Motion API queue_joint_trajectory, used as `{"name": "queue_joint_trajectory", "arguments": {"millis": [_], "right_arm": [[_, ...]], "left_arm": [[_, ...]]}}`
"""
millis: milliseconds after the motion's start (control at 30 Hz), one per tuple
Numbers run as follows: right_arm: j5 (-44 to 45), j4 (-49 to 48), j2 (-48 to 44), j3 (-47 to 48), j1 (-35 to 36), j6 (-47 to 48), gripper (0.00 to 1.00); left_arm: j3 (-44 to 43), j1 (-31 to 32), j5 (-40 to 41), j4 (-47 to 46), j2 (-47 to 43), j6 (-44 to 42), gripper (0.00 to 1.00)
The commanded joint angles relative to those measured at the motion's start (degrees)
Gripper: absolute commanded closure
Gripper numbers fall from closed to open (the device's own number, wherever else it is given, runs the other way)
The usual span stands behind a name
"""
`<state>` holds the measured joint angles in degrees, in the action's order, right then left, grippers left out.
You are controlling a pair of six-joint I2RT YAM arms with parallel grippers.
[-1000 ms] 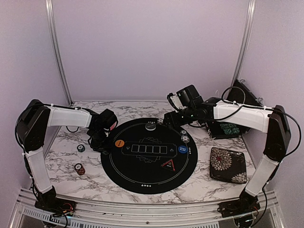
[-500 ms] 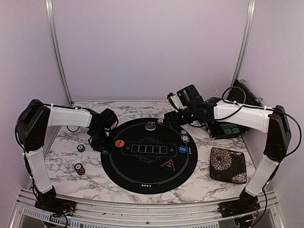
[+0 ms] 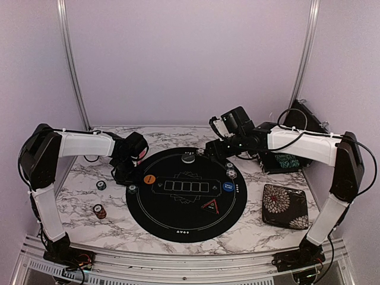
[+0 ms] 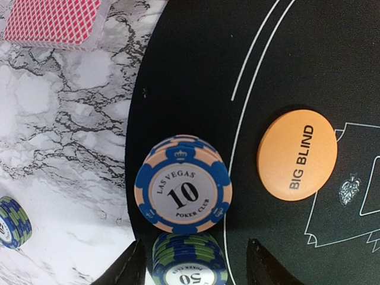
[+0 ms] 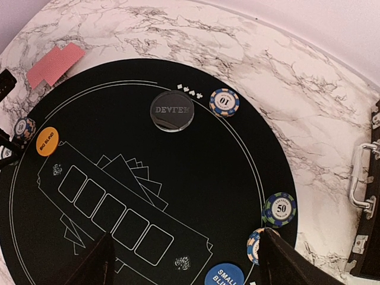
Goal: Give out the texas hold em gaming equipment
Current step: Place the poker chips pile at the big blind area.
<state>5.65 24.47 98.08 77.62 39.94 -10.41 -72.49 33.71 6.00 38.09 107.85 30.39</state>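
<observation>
My left gripper [image 3: 123, 173] [image 4: 196, 252] is open at the mat's left edge. A blue-green 50 chip stack [image 4: 189, 261] sits between its fingers without touching them, and a blue-orange 10 chip stack [image 4: 183, 185] stands just beyond; only the 50 chip stack shows in the top view [image 3: 132, 189]. The orange big blind button [image 4: 297, 154] [image 3: 149, 178] lies on the mat. The pink-red cards [image 4: 56, 21] [image 5: 55, 63] lie on the marble. My right gripper [image 3: 214, 148] [image 5: 190, 267] is open and empty above the mat's far right. The blue button [image 3: 227, 187] and triangle marker [image 3: 211, 206] lie on the mat.
The round black mat [image 3: 178, 219] holds a dealer button [image 5: 171, 110], a 10 chip [image 5: 224, 102] and a 50 chip stack [image 5: 279, 209]. Chip stacks [image 3: 101, 185] [image 3: 100, 211] stand on the marble at the left. A floral case [image 3: 285, 205] lies at the right, an open black case [image 3: 291, 160] behind it.
My left gripper has drawn back from the mat's left edge, uncovering the 50 chip stack there. The right arm has not moved.
</observation>
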Motion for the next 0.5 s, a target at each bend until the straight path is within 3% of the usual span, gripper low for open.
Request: {"name": "queue_joint_trajectory", "arguments": {"millis": [0, 467], "right_arm": [[0.45, -0.30, -2.52, -0.11, -0.22, -0.11, 0.20], [0.15, -0.34, -2.80, -0.29, -0.27, -0.13, 0.20]], "left_arm": [[-0.83, -0.04, 1.66, 2.90, -2.40, -0.70, 0.41], [4.13, -7.23, 3.23, 4.44, -11.27, -0.47, 0.40]]}}
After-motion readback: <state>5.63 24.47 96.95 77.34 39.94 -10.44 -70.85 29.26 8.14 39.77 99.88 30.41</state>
